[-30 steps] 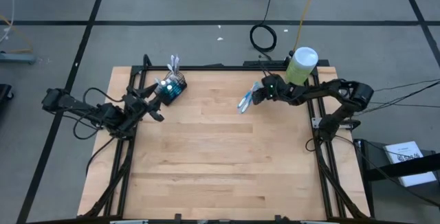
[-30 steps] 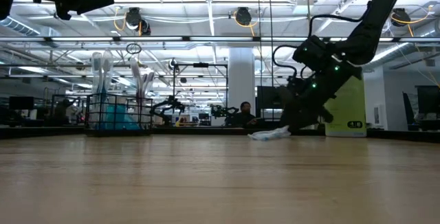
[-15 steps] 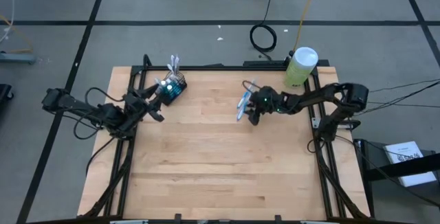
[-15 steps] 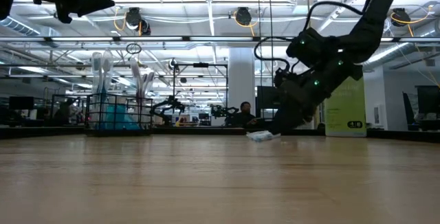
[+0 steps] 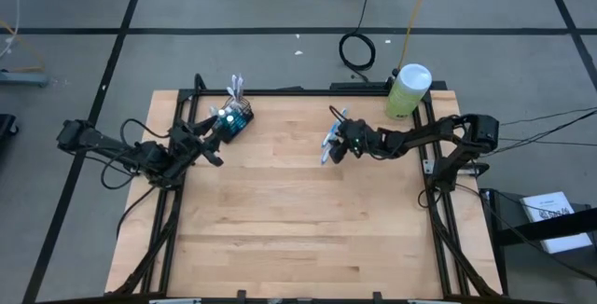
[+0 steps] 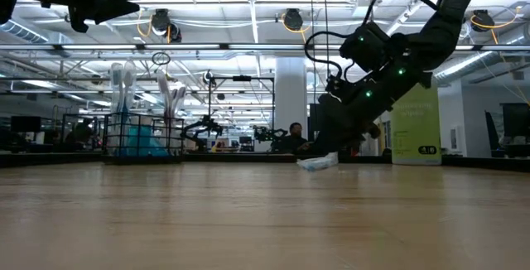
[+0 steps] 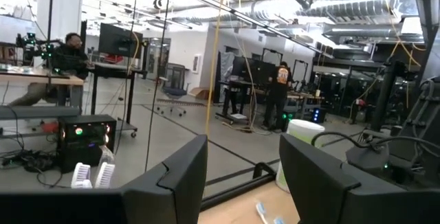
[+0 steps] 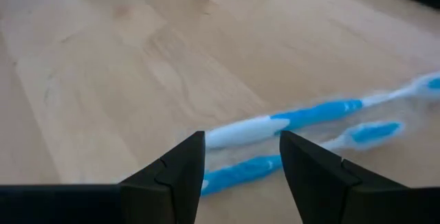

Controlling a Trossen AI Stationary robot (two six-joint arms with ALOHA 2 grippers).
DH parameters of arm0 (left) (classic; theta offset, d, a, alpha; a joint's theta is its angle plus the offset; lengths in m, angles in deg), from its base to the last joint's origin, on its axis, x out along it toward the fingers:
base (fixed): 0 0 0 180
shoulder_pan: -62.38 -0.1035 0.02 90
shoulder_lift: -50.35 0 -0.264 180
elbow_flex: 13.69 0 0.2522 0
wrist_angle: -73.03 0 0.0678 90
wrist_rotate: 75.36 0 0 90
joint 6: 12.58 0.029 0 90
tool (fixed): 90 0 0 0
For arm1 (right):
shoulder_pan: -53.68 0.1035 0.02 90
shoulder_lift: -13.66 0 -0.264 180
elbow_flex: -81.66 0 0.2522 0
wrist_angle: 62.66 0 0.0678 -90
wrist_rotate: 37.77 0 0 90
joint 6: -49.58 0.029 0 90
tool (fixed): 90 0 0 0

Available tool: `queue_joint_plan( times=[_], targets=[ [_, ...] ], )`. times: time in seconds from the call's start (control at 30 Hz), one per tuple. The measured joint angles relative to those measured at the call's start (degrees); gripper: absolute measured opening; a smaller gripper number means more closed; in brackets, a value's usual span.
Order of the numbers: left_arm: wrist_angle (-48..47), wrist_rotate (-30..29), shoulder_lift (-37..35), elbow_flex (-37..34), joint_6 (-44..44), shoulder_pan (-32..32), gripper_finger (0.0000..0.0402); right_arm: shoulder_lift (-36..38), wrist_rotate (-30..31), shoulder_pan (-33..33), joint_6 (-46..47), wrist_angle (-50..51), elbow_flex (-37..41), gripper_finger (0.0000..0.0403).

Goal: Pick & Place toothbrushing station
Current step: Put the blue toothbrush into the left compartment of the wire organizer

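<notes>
The dark wire-mesh cup (image 5: 237,119) stands at the table's far left with several toothbrushes upright in it (image 6: 124,84). A few blue-and-white toothbrushes (image 5: 330,138) lie flat on the wood right of the far middle; they also show in the low view (image 6: 318,162). My right gripper (image 5: 341,142) is open just above them, slanting down. In the right wrist view (image 8: 240,141) its fingers stand over two toothbrushes (image 8: 289,117) and I cannot tell whether they touch. My left gripper (image 5: 216,134) is open and empty, held high beside the cup (image 7: 240,169).
A pale green canister with a white lid (image 5: 409,89) stands at the table's far right corner behind my right arm. The black frame rails (image 5: 177,201) run along both table sides. Bare wood (image 5: 298,220) fills the middle and near half.
My right gripper has gone a little toward the table's left and near side, staying over the loose toothbrushes lying on the wood. My left arm has kept still.
</notes>
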Motion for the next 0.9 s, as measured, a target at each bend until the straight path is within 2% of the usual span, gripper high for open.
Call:
queue_joint_plan(
  times=[0.13,0.23,0.4,0.5,0.63,0.8,0.9],
  targets=[
    [0.0,0.0,0.0,0.0,0.0,0.0,0.0186,-1.2,0.4,1.2,-3.0,-1.9,-0.7,0.0183],
    [0.0,0.0,0.0,0.0,-0.1,-0.4,0.0186,-2.6,-2.2,1.8,-6.3,-3.5,-0.8,0.0183],
    [0.0,0.3,0.0,0.0,-1.6,-1.6,0.0186,-5.7,-5.4,2.2,-5.6,-2.7,-0.7,0.0183],
    [-0.2,0.4,0.0,0.0,-1.7,-2.0,0.0186,-5.5,-9.3,2.6,-4.1,-0.3,-0.9,0.0183],
    [-0.2,0.4,0.0,0.0,-1.6,-2.0,0.0186,-4.7,-17.2,3.9,-3.0,2.0,-1.0,0.0177],
    [-0.2,0.4,0.0,0.0,-1.3,-2.0,0.0186,-4.5,-27.1,6.7,-2.6,-3.5,-0.6,0.0162],
    [-0.3,0.4,0.0,0.0,-1.3,-2.0,0.0186,-4.1,-27.5,8.3,-3.6,-9.7,-0.8,0.0156]
  ],
)
